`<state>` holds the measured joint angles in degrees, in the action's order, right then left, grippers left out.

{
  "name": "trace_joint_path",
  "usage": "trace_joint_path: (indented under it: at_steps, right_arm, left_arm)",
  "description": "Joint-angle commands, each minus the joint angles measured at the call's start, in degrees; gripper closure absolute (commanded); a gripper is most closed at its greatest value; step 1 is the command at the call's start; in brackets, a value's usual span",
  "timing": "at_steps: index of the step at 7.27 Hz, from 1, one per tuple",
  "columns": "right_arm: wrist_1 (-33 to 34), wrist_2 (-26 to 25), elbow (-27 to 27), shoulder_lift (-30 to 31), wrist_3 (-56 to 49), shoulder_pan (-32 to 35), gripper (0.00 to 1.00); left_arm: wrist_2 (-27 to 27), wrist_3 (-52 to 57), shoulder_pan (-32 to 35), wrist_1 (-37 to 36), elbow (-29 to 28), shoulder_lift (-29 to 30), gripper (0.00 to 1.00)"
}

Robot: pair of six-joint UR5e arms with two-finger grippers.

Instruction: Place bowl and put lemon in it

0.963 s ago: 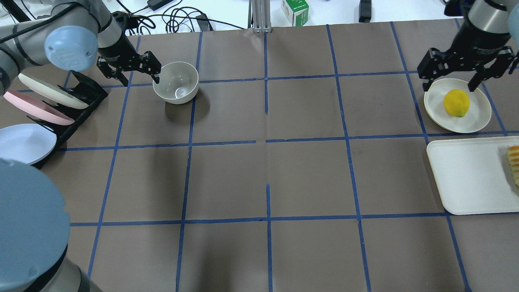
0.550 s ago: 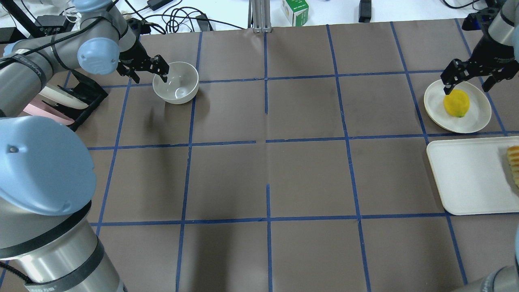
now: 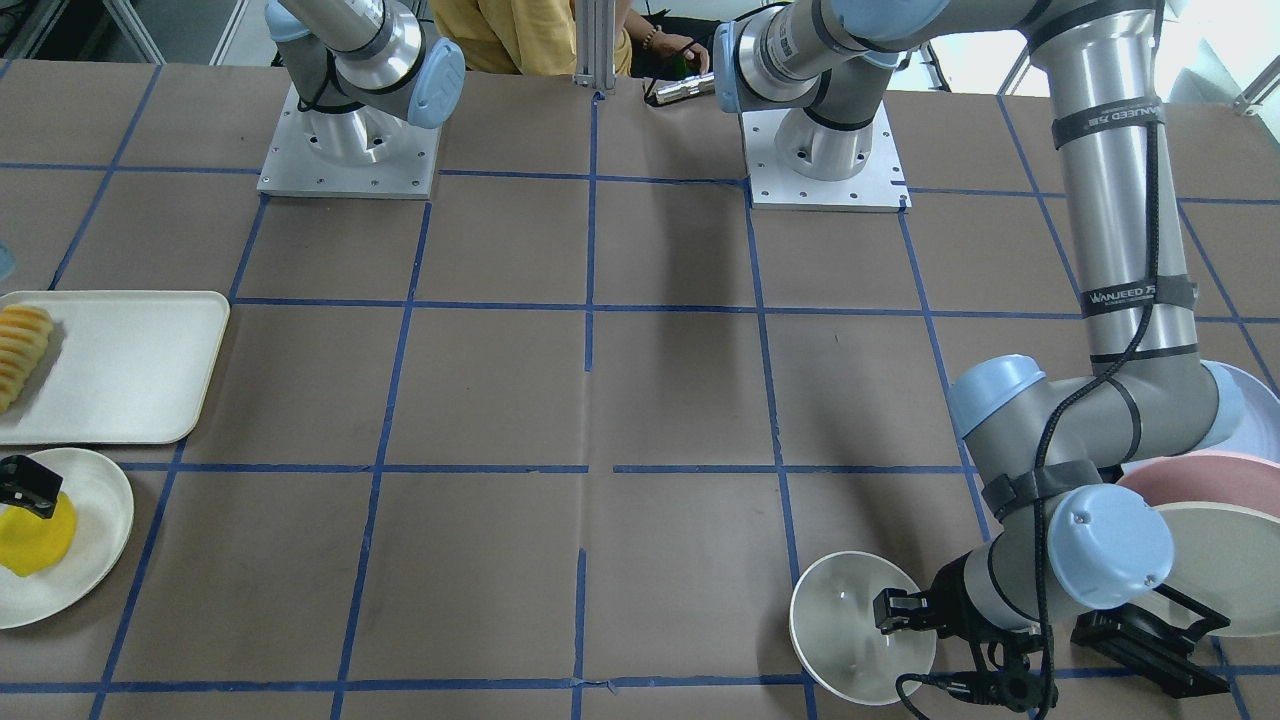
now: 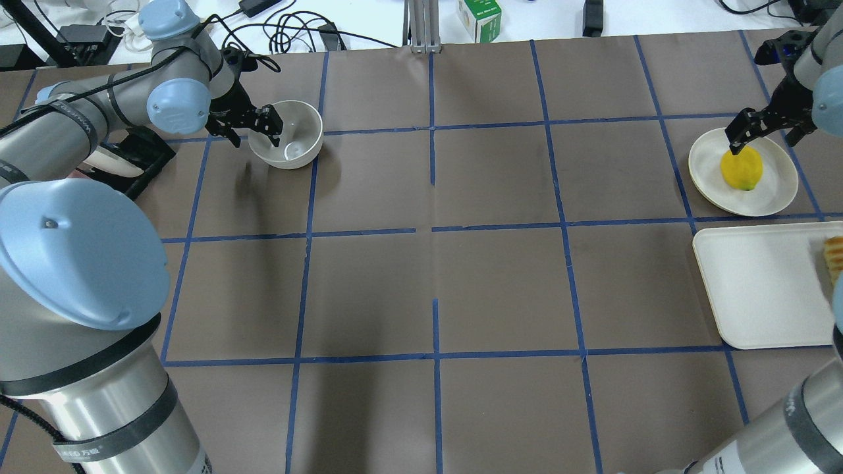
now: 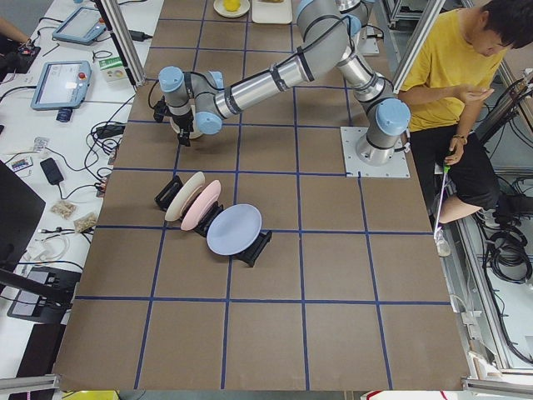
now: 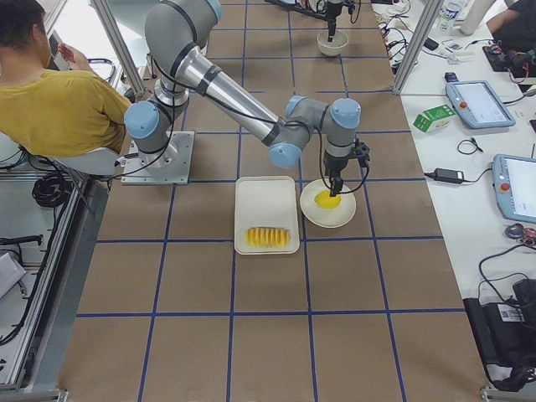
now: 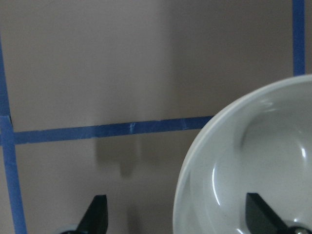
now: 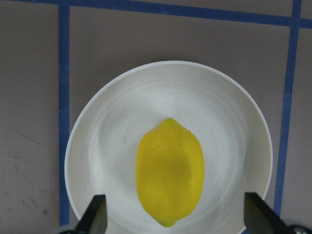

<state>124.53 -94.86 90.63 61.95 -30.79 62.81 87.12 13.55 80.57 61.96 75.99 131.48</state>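
The off-white bowl (image 4: 296, 131) stands upright at the table's far left and also shows in the left wrist view (image 7: 253, 161). My left gripper (image 4: 252, 130) is open and straddles the bowl's left wall, one finger inside and one outside. The yellow lemon (image 4: 741, 169) lies on a flat off-white plate (image 4: 777, 191) at the far right. My right gripper (image 4: 764, 130) is open, low over the lemon (image 8: 169, 178), with a finger on either side and not touching it.
A white tray (image 4: 757, 283) with a ridged piece of bread lies just in front of the plate. A black rack with plates (image 4: 135, 155) stands left of the bowl. Cables and a green box (image 4: 479, 16) lie beyond the far edge.
Both arms have come down. The left gripper has moved right so that one finger is inside the bowl. The right gripper has dropped closer over the lemon.
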Motion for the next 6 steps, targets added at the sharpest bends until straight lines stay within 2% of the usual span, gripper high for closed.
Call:
trace_joint_path:
  at_steps: [1,3,4,5,6]
  right_arm:
    - [4.5,0.1,-0.3,-4.3,0.1,-0.1,0.00]
    - [5.0,0.0,0.2,-5.3,0.9,-0.1,0.00]
    - [4.8,-0.1,0.5,-5.5,1.3,-0.1,0.00]
    - [4.1,-0.2,0.5,-5.6,3.8,-0.2,0.16]
    - [3.3,-0.4,0.4,-5.4,3.9,-0.4,0.45]
  left_arm:
    - [-0.4,-0.4,0.0,0.2,0.1,0.3,1.00]
    - [-0.7,-1.0,0.0,0.2,-0.5,0.2,1.00]
    - [-2.8,-2.6,0.1,1.7,-0.9,-1.1,1.00]
    - [-2.9,-3.1,0.4,3.2,-0.9,-2.3,1.00]
    - [-2.9,-3.2,0.8,4.6,-0.9,-3.1,1.00]
